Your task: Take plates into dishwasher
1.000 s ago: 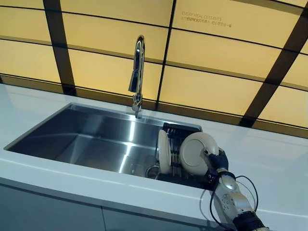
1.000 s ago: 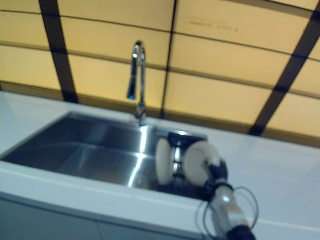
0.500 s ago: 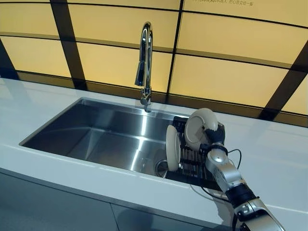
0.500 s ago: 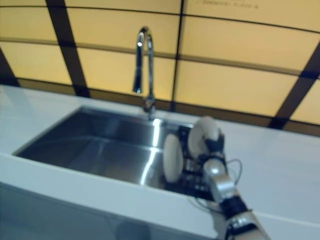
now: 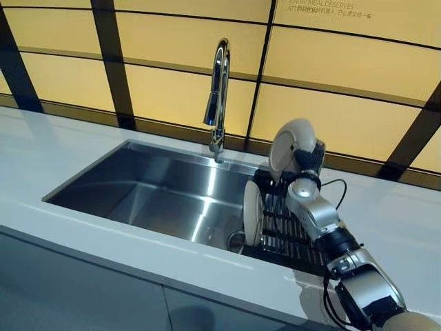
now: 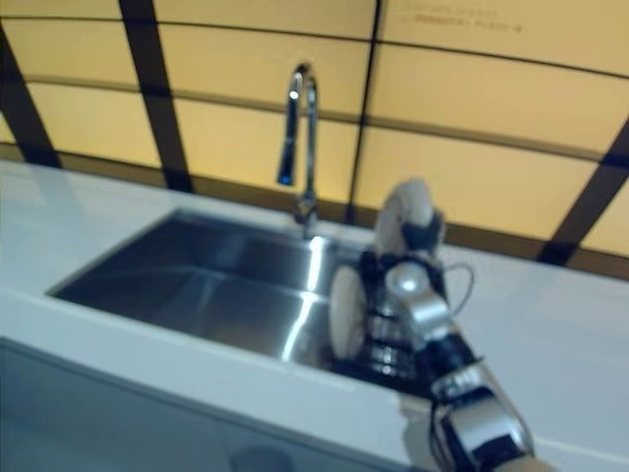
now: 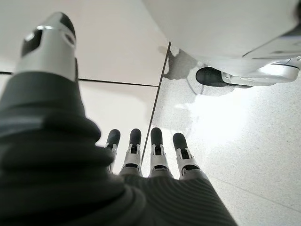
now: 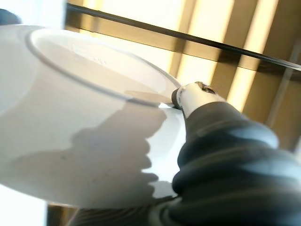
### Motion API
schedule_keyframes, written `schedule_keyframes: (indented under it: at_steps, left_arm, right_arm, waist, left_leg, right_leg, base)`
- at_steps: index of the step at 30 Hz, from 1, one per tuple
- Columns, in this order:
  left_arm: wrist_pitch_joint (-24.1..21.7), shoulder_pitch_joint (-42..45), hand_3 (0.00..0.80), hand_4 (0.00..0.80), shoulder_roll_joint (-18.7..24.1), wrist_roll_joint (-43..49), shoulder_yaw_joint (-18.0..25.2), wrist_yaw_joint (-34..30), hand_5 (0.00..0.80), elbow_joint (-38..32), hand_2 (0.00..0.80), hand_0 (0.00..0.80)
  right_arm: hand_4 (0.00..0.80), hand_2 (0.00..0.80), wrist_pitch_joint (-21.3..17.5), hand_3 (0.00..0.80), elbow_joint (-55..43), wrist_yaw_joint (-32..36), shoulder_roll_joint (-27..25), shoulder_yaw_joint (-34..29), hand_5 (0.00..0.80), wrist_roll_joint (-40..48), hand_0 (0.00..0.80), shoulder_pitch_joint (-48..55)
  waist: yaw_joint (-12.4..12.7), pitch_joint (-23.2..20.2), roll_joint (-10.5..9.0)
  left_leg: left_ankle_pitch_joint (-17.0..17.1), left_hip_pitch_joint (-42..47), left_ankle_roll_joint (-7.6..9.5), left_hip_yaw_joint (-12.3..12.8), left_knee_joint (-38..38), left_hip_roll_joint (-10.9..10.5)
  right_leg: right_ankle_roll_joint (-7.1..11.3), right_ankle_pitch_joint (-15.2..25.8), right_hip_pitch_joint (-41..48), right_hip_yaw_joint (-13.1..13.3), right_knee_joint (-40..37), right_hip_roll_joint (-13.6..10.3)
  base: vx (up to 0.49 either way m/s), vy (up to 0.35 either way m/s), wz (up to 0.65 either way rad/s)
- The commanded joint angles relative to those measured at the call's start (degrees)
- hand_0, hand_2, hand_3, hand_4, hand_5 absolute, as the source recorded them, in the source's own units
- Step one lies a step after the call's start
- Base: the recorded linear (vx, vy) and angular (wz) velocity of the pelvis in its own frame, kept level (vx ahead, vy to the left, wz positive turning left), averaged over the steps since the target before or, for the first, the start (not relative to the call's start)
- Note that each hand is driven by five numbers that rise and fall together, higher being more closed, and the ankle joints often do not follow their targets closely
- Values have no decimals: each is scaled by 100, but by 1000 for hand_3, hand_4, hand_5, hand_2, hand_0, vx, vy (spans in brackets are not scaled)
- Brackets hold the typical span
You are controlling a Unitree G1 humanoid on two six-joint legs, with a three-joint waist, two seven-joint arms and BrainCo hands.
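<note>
Now the right hand (image 5: 308, 160) pinches a round white plate (image 5: 291, 145) above the black wire rack (image 5: 286, 227) in the sink; a thin rim grip could slip. Left hand (image 7: 146, 155) hangs relaxed, empty.

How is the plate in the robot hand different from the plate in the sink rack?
The held plate is up in the air above the sink's edge, gripped by the right robot hand; the other plate stands on edge in the dark rack inside the sink, with no hand on it. The held plate shows its broad face; the racked one is seen nearly edge-on. Both look white and round.
</note>
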Motion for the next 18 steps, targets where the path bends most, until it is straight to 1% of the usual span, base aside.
schedule_keyframes:
  at_steps: [1, 5, 8, 10, 13, 15, 16, 18]
  left_arm:
    - [-13, -250, 0, 0, 108, 336, -289, -77, 0, 117, 0, 0]
    - [32, -280, 0, 0, 191, 483, -311, -147, 0, 127, 0, 0]
    - [70, -327, 0, 0, 280, 676, -330, -229, 0, 147, 0, 0]
    - [69, -362, 0, 0, 366, 840, -367, -280, 0, 180, 0, 0]
    - [42, -434, 0, 0, 443, 951, -399, -334, 0, 211, 0, 0]
    - [27, -511, 0, 0, 472, 932, -489, -344, 0, 201, 0, 0]
    - [26, -520, 0, 0, 472, 932, -499, -345, 0, 199, 0, 0]
    - [31, -572, 0, 0, 482, 858, -564, -337, 0, 160, 0, 0]
  right_arm:
    - [800, 800, -295, 800, 168, -335, -731, 101, 800, -303, 800, -1125]
    - [800, 800, -127, 800, 213, -409, -1174, 129, 800, -276, 800, -1473]
    - [800, 800, -16, 800, 285, -514, -1598, 161, 800, -127, 800, -1759]
    - [800, 800, 165, 800, 255, -612, -1987, 232, 800, -78, 800, -2032]
    - [800, 800, 401, 800, 98, -769, -2450, 315, 800, 78, 800, -2307]
    - [800, 800, 582, 800, -73, -911, -2744, 369, 800, 196, 800, -2484]
    - [800, 800, 598, 800, -79, -919, -2776, 374, 800, 211, 800, -2503]
    - [800, 800, 661, 800, -125, -917, -3010, 421, 800, 306, 800, -2608]
  waist:
    - [179, -227, 1]
    - [173, -258, -43]
    - [164, -283, -93]
    - [127, -311, -137]
    - [12, -346, -177]
    - [-111, -385, -193]
    - [-121, -389, -193]
    - [-223, -419, -196]
  left_leg:
    - [-331, -234, 316, -304, 121, -345]
    - [-320, -224, 323, -317, 109, -372]
    - [-312, -227, 316, -325, 99, -372]
    - [-288, -245, 311, -307, 82, -369]
    - [-268, -246, 308, -234, 55, -366]
    - [-257, -252, 309, -130, 27, -357]
    - [-256, -252, 310, -117, 24, -356]
    - [-243, -245, 307, -28, -3, -349]
  right_leg:
    - [706, 634, -161, 211, 291, -590]
    - [728, 693, -181, 230, 317, -601]
    - [742, 712, -176, 251, 323, -593]
    - [749, 713, -187, 276, 310, -562]
    - [753, 706, -221, 359, 299, -515]
    - [748, 681, -271, 447, 292, -453]
    - [747, 682, -278, 458, 293, -447]
    - [746, 683, -323, 518, 303, -411]
  base:
    - [0, 0, 0]
    - [0, 0, 0]
    - [0, 0, 0]
    - [0, 0, 0]
    - [-17, -10, -5]
    - [-32, -11, -23]
    - [-20, -3, -32]
    - [-7, 5, -30]
